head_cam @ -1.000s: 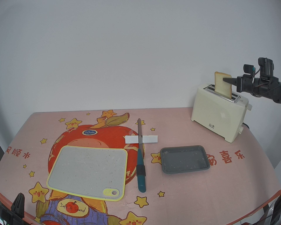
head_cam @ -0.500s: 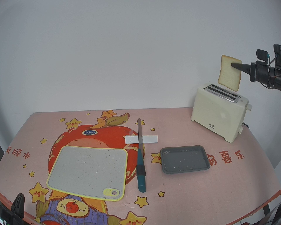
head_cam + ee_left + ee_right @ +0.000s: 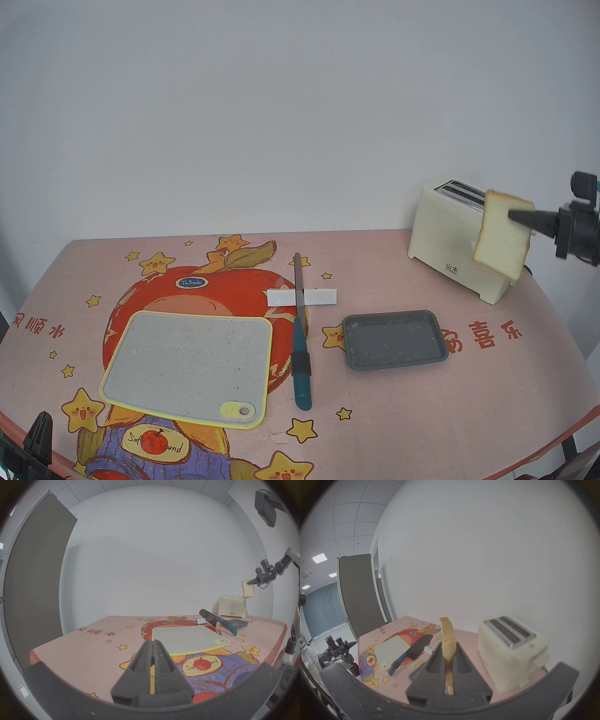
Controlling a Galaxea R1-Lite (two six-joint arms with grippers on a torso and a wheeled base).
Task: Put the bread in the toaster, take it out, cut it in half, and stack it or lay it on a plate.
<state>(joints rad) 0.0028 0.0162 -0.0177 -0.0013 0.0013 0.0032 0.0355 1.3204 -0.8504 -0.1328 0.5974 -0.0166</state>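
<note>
Smooth cream plastic toaster (image 3: pixel 445 240) with metal top, matt speckled cutting board (image 3: pixel 187 362), porous bread (image 3: pixel 503 237)

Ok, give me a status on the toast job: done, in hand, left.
Done: the bread is out of the toaster, whose slots are empty. In hand: the right gripper holds the slice in the air near the toaster. Left: cutting it with the knife on the cutting board, then plating on the grey tray.
</note>
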